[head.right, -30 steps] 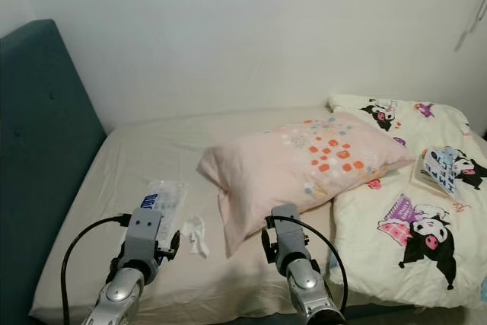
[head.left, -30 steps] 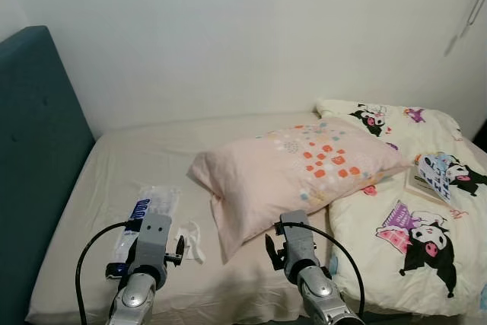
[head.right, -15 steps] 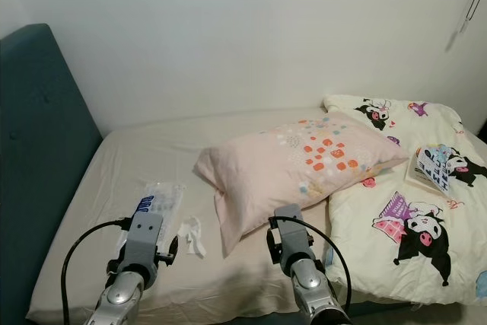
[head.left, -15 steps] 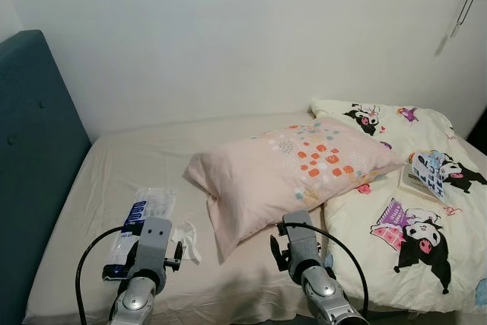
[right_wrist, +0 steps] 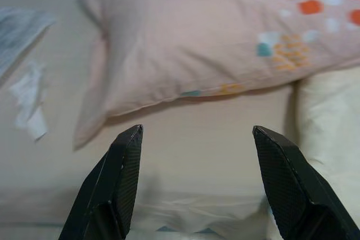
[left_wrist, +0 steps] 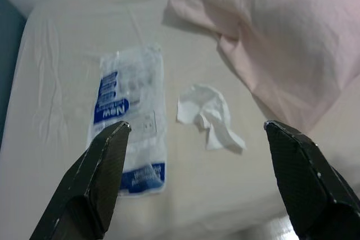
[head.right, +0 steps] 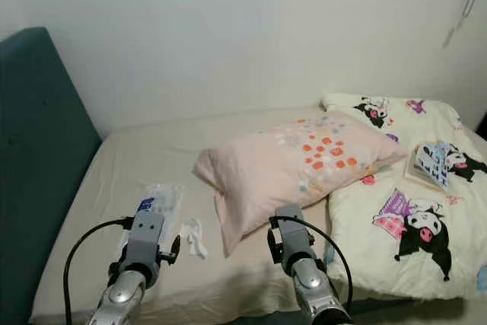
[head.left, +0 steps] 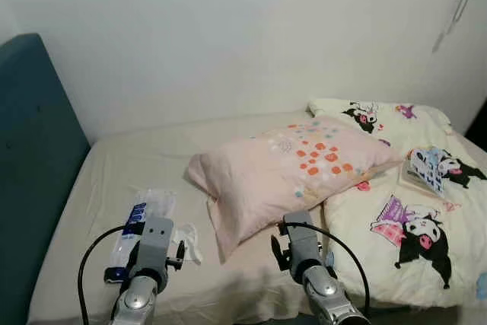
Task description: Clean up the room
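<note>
A pink pillow (head.left: 289,169) with orange and blue squares lies slantwise across the cream bed (head.left: 129,165). To its left lie a clear plastic packet with blue print (left_wrist: 130,115) and a crumpled white tissue (left_wrist: 207,117). My left gripper (left_wrist: 197,189) hangs open over the bed's near edge, with the packet and tissue just beyond its fingertips. My right gripper (right_wrist: 194,186) is open too, raised over the bed's edge and facing the pillow's (right_wrist: 214,43) near side. Nothing is held between either pair of fingers.
A cartoon-print quilt (head.left: 411,218) covers the bed's right part, with a small book (head.left: 424,173) lying on it. A teal headboard (head.left: 34,173) rises at the left. A white wall (head.left: 243,36) closes the far side.
The head camera has shifted a little, so the scene sits slightly differently. Both arms stay raised over the bed's edge. Nothing on the bed has moved.
</note>
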